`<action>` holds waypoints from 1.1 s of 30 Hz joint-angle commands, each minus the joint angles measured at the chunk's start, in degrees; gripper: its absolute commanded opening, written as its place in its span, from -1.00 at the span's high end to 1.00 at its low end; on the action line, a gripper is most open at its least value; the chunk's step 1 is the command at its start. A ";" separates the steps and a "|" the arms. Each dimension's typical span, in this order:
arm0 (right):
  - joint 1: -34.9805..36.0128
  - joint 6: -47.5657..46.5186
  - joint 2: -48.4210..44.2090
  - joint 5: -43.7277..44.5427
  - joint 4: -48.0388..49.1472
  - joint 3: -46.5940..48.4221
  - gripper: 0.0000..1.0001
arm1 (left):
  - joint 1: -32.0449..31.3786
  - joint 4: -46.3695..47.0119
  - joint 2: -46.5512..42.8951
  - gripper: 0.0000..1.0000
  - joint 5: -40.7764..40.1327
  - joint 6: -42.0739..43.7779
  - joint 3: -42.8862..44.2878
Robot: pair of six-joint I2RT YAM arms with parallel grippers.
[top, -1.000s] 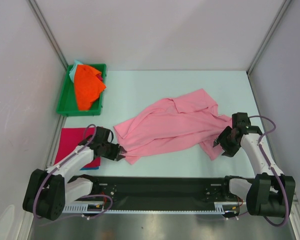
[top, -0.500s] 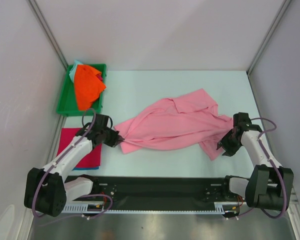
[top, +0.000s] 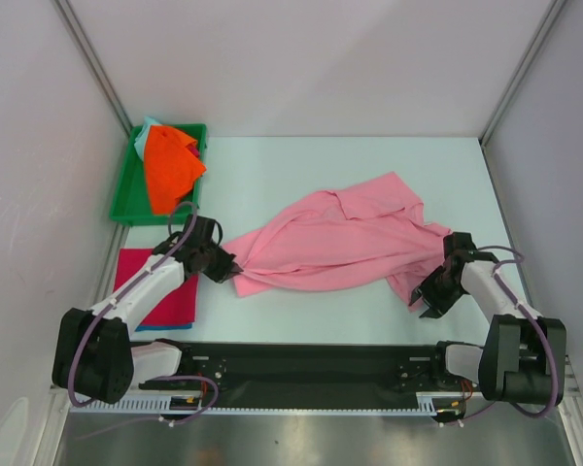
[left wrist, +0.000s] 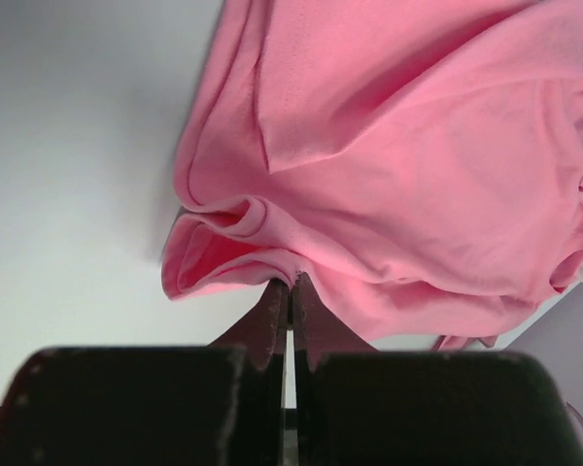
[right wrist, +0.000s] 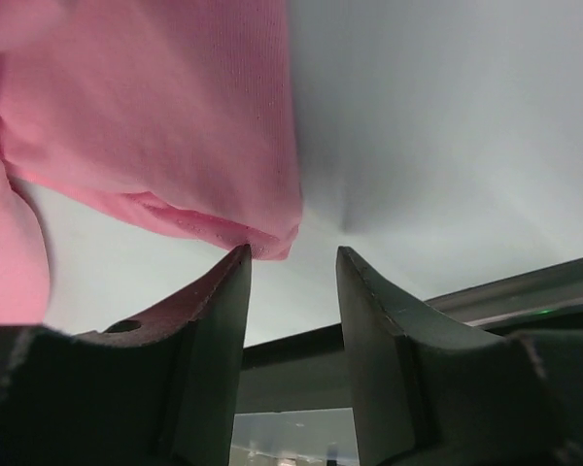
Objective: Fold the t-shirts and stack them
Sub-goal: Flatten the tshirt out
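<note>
A crumpled pink t-shirt [top: 335, 243] lies across the middle of the table. My left gripper [top: 230, 269] is shut on the shirt's left edge [left wrist: 272, 267]; the cloth bunches just above the closed fingertips [left wrist: 291, 283]. My right gripper [top: 418, 301] is open at the shirt's lower right corner. In the right wrist view the shirt's hem [right wrist: 262, 238] hangs right at the tips, and nothing is between the fingers [right wrist: 291, 254]. A folded magenta shirt [top: 155, 286] lies flat at the near left, over a blue one.
A green tray [top: 126, 194] at the far left holds a loose orange shirt [top: 170, 170] and a teal one. White walls close in both sides. A black rail [top: 311, 364] runs along the near edge.
My left gripper has pulled the shirt's left edge away from the near edge and lifted it a little. My right gripper has moved down and left to the shirt's lower right corner.
</note>
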 commanded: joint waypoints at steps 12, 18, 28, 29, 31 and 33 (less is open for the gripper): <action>0.84 4.29 7.19 1.00 11.33 -1.96 0.23 | 0.46 -1.32 0.07 0.99 0.44 5.61 6.20; 0.75 4.12 7.54 5.66 12.03 -1.87 0.93 | 0.46 -2.46 -1.50 0.99 -0.97 7.54 7.69; -1.26 -3.78 2.44 16.13 12.35 19.29 1.00 | 0.54 -7.21 -4.24 0.99 -8.08 18.16 20.15; -1.70 -3.88 2.88 17.00 12.65 25.14 1.00 | 0.63 -7.56 -3.71 0.99 -9.22 20.00 22.79; -3.55 -5.71 7.17 15.70 13.78 33.51 1.00 | 0.54 -9.66 -1.61 1.00 -12.13 24.58 30.61; -4.78 -6.07 9.46 17.09 14.67 44.16 1.00 | 0.54 -11.16 -0.02 1.00 -13.53 28.69 37.53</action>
